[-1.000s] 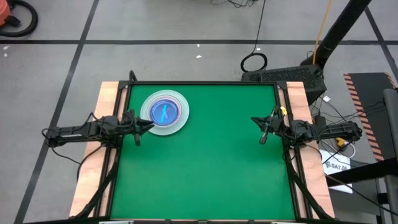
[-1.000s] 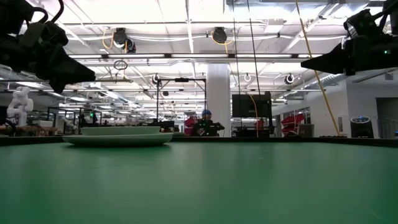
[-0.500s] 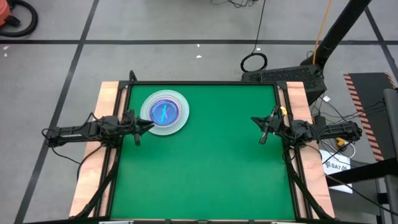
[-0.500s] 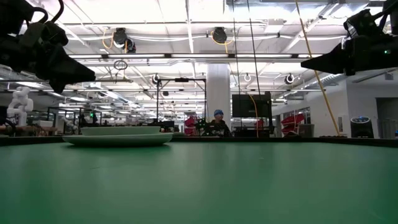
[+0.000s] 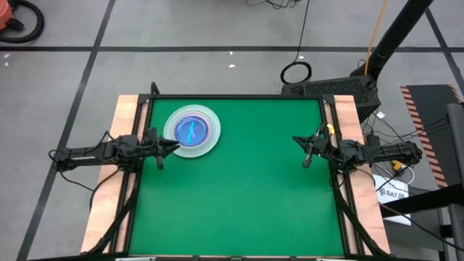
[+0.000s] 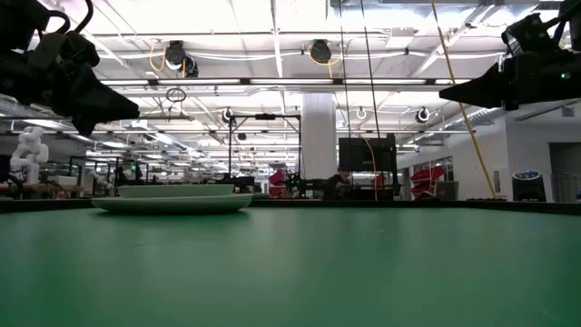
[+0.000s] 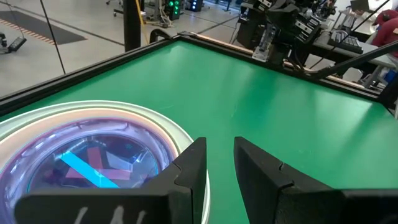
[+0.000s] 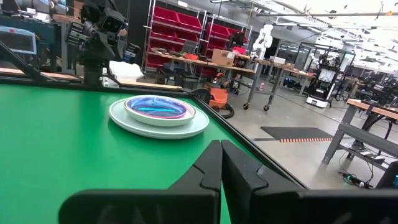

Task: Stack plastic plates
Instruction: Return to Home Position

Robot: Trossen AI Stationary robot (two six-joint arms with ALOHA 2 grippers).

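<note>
The plastic plates (image 5: pixel 191 131) stand in one stack on the green table, toward its far left. Pale, larger plates lie underneath, and translucent cyan and pink ones on top read as blue-violet. The stack also shows in the low view (image 6: pixel 172 200), the left wrist view (image 7: pixel 93 155) and the right wrist view (image 8: pixel 159 112); its bottom plate rests flat on the mat. My left gripper (image 5: pixel 176 143) hovers above the table just beside the stack's near-left rim, with a narrow gap between its fingers (image 7: pixel 219 146). My right gripper (image 5: pixel 297 141) waits by the table's right edge, raised and shut (image 8: pixel 221 148).
Black rails and wooden side strips (image 5: pixel 127 116) frame the green mat (image 5: pixel 239 188). From the stack to the right gripper and down to the near edge, only mat shows. Beyond the far edge are the workshop floor, cables and a stand (image 5: pixel 341 87).
</note>
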